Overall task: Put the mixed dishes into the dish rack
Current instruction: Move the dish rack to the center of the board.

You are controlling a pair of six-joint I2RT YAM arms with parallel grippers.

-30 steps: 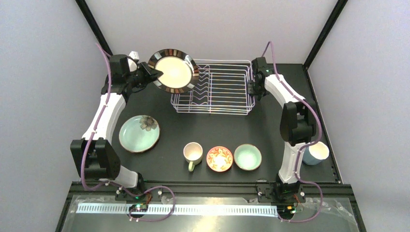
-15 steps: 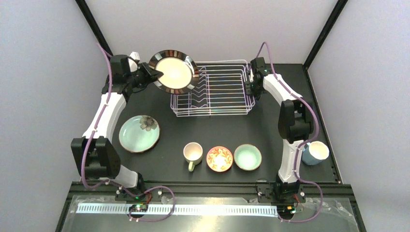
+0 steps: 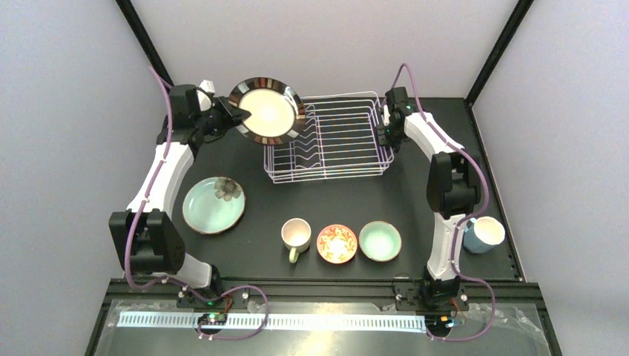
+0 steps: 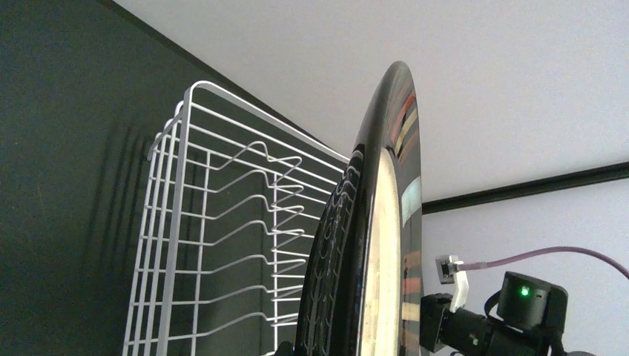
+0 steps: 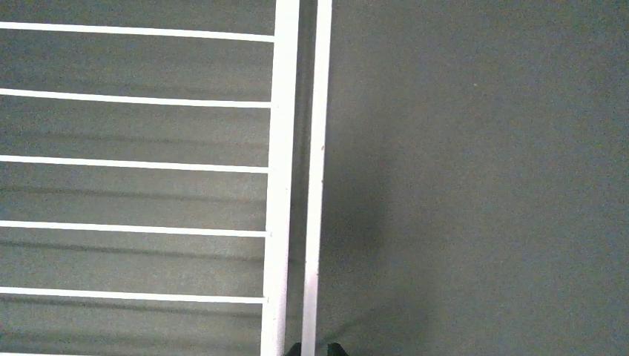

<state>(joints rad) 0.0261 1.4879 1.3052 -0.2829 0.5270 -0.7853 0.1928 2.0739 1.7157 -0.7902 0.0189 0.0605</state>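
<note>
Treat cream plate with dark striped rim as stiff, slick, fragile: left gripper clamps its edge, right gripper clamps white wire dish rack.

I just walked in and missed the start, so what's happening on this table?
The left hand holds the cream plate on edge, raised at the left end of the dish rack, not yet slotted in. The right hand grips the rack's right rim. The teal flower plate, cream mug, red-orange bowl, mint bowl and blue mug sit on the table.
</note>
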